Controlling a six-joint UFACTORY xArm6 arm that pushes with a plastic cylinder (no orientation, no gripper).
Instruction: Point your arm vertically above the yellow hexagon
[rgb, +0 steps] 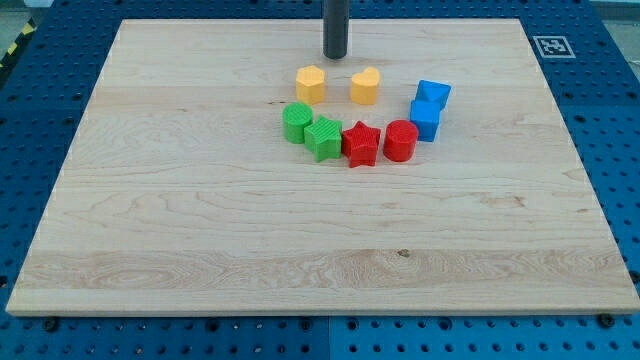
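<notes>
The yellow hexagon (311, 84) sits on the wooden board (200, 220) near the view's top centre. My tip (335, 56) rests just above and to the right of it, apart from it, about midway between it and the yellow heart-shaped block (365, 86) at the hexagon's right. The dark rod rises out of the view's top edge.
Below the yellow blocks lies an arc of blocks: a green cylinder (296, 122), a green block (323, 138), a red star (360, 143), a red cylinder (401, 140), a blue cube (425, 119) and a blue block (433, 94). Blue perforated table surrounds the board.
</notes>
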